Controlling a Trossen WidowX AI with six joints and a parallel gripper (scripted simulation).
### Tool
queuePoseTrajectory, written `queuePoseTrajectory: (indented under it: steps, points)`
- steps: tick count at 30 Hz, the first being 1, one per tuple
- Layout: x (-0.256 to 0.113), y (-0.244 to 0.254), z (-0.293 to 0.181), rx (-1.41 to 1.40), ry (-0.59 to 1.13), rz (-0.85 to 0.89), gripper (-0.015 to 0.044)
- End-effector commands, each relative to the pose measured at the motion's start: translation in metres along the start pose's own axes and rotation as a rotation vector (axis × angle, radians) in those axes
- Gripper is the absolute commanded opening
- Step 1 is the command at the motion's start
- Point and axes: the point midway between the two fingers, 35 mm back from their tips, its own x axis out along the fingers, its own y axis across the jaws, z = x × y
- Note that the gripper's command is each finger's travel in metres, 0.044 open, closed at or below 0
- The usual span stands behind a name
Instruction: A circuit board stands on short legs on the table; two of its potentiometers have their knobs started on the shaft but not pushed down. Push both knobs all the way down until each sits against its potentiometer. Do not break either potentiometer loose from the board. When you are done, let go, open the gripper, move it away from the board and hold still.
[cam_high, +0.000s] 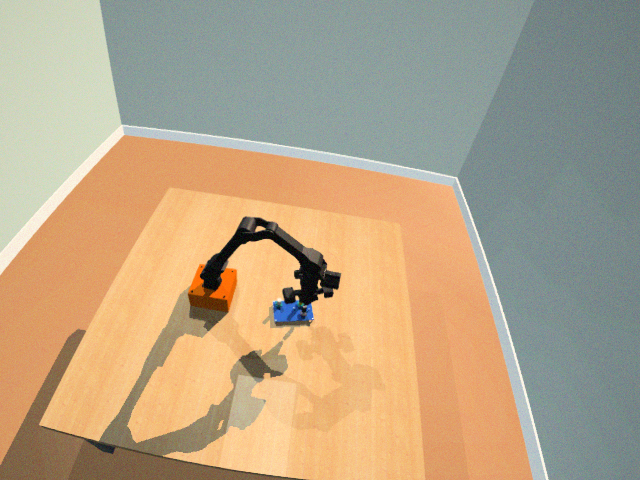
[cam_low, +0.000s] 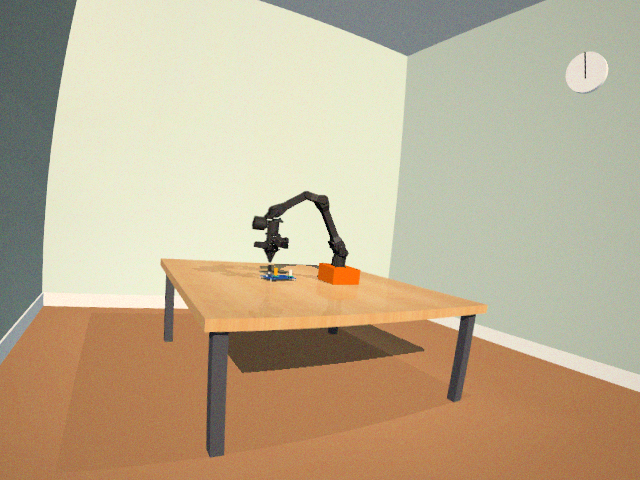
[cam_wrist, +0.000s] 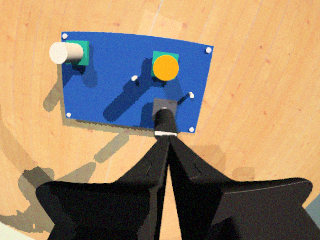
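Note:
The blue circuit board (cam_high: 286, 316) (cam_low: 279, 277) (cam_wrist: 117, 50) stands on the table. A black knob with a white line (cam_wrist: 165, 121) (cam_low: 270, 268) is on the grey potentiometer (cam_wrist: 165, 102). An orange knob (cam_wrist: 165, 68) (cam_low: 275, 271) stands over a green potentiometer and hides most of it. A white knob or shaft (cam_wrist: 60, 53) (cam_low: 290, 272) (cam_high: 278, 300) rises from another green potentiometer (cam_wrist: 84, 52). My gripper (cam_wrist: 167, 140) (cam_low: 269, 261) is shut and empty. It points down just above the black knob; contact is unclear. The knobs' bottom gaps are too small to judge.
Small white-tipped posts (cam_wrist: 134, 78) (cam_wrist: 191, 95) stand on the board between the potentiometers, and white screws mark its corners. The orange base box (cam_high: 212, 289) (cam_low: 338, 274) of the arm stands on the table (cam_high: 351, 248) (cam_low: 330, 304) beside the board.

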Motion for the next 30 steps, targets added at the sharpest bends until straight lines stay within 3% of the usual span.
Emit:
queuePoseTrajectory:
  steps: [1, 30]
  points:
    - [0.0057, 0.0012, -0.0003, -0.004, 0.003, 0.005, 0.0000]
    - [0.0109, 0.0013, -0.0003, -0.004, 0.003, 0.005, 0.0000]
